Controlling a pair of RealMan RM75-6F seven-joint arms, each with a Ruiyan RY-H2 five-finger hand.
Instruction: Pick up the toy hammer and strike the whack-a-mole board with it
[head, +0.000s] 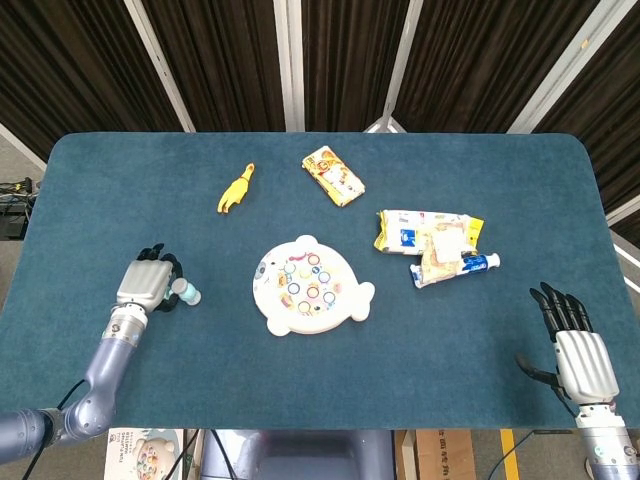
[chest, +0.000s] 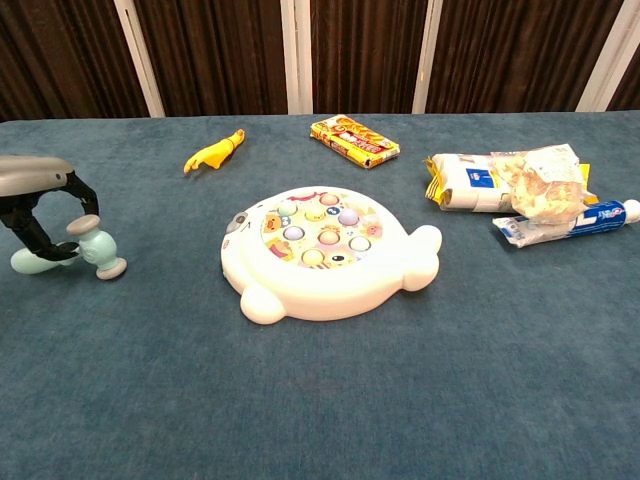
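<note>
Sideways, toy hammer (chest: 82, 247), handle leftward under left hand (head: 144, 284) fingers (chest: 40, 222)

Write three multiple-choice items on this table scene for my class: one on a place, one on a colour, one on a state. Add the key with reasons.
1. Where is the toy hammer relative to the whack-a-mole board in the chest view?
A. To its left
B. On top of it
C. To its right

2. What colour is the rubber chicken toy?
A. Red
B. Yellow
C. Green

3. What is the left hand doing?
A. Resting on the board
B. Holding the snack packet
C. Curling its fingers over the hammer's handle

Key: 1 A, the hammer lies near the left edge. 2 B, it is plainly yellow. 3 C, dark fingers arch over the handle; a firm grip is not clear.
</note>
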